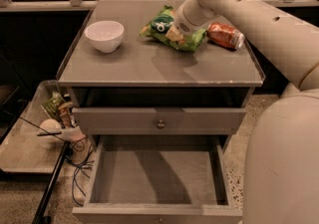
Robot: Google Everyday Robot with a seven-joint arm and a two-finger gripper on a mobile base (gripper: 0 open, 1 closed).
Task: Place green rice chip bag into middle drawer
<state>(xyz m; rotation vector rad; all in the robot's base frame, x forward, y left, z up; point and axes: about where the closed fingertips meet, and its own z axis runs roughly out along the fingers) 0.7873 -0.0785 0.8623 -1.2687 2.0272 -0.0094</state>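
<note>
The jaws sit on the green rice chip bag (160, 24).

Grey tabletop (149, 66), white bowl (104, 35), green rice chip bag (162, 23) (tool (175, 35) at it), soda can (226, 35)

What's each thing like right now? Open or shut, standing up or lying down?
Bag: lying crinkled on the cabinet top, not in the drawer.
Gripper: down on the bag.
Middle drawer: pulled open.
Drawer panel above it: shut.
Can: lying on its side.
Bowl: upright.
</note>
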